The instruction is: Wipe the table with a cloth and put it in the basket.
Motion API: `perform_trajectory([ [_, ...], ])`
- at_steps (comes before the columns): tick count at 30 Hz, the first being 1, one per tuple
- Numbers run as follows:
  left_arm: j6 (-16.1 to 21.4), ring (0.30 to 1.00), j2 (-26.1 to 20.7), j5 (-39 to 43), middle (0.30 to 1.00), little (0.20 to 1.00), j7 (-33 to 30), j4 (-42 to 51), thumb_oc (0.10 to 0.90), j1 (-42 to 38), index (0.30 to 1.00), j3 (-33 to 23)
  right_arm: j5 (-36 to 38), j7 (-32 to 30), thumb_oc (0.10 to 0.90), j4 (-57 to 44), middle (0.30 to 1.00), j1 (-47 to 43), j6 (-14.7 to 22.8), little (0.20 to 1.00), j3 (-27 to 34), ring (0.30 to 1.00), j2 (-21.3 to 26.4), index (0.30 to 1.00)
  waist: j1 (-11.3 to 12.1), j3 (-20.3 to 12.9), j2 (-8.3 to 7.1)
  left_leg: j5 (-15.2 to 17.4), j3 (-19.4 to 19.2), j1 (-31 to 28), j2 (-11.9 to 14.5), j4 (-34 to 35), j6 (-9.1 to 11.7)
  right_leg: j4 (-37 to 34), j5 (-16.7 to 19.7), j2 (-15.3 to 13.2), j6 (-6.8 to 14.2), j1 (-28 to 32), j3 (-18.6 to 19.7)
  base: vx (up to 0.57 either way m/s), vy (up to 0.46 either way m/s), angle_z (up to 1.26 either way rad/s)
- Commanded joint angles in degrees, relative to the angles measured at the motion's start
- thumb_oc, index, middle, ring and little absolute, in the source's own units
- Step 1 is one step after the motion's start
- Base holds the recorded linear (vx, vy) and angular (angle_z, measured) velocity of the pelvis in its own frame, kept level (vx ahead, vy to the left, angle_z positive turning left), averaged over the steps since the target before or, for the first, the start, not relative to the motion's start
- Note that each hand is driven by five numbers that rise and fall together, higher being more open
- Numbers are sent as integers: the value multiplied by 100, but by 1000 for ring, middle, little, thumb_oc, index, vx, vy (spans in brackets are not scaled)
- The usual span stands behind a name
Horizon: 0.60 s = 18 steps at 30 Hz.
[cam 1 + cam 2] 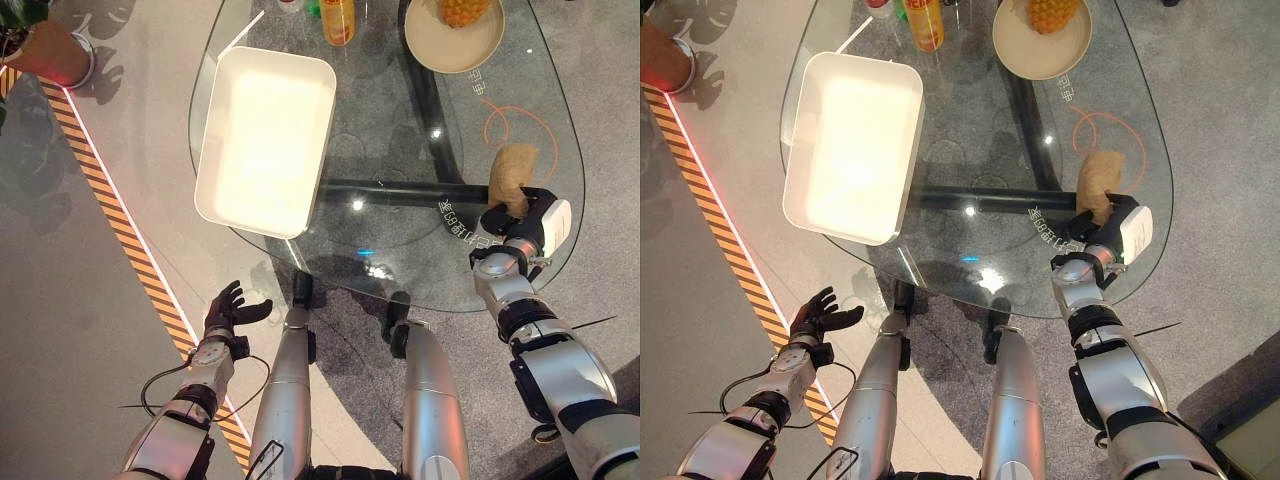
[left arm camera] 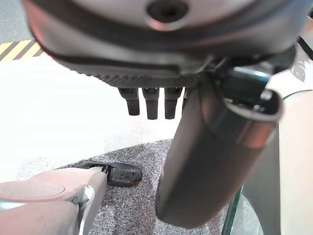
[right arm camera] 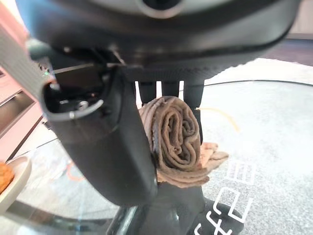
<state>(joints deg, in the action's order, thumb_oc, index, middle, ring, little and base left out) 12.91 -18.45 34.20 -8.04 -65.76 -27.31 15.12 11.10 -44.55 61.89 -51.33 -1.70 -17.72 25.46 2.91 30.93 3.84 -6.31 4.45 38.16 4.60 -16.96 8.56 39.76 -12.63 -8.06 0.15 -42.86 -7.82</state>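
Glass desk point(image 1: 400, 170), right edge: brown cloth point(image 1: 512, 172) bunched, right hand point(image 1: 527, 222) fingers curled round it; white basket point(image 1: 263, 140) well apart, left hand point(image 1: 228, 310) fingers spread, idle. Risk: loose roll may slip out mid-wipe, or sweep into plate point(image 1: 455, 40)

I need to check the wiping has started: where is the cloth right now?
The brown cloth is bunched in the right hand, on the glass table near its right edge, just below the orange ring mark and well right of the white basket.

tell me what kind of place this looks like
Probably a showroom or lounge: a rounded glass coffee table on grey carpet, a beige bowl holding a pineapple, and black-and-yellow hazard tape marking the floor.
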Motion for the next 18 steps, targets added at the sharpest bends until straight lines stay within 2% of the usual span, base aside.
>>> perform_trajectory([
  [1,241,900,13,120,900,900,-194,103,800,14,900,42,-636,492,100,-679,300,-686,172,200,-651,300,28,300,71,-113,79,871,-613,-57,-630,-588,-615,-1218,811,235,158,270,-94,0,0,0],
  [9,283,900,94,78,900,900,-212,201,800,103,900,62,-917,794,100,-1180,300,-781,-155,200,-1089,300,-150,300,127,-113,142,807,-619,-108,-674,-525,-619,-1224,802,208,126,308,-119,0,0,0],
  [18,326,900,166,71,900,900,-151,247,800,198,900,88,-1175,1129,100,-1402,300,-829,-169,200,-1369,300,-245,300,159,-113,229,758,-624,-141,-707,-498,-612,-1219,804,158,103,322,-124,5,7,0],
])
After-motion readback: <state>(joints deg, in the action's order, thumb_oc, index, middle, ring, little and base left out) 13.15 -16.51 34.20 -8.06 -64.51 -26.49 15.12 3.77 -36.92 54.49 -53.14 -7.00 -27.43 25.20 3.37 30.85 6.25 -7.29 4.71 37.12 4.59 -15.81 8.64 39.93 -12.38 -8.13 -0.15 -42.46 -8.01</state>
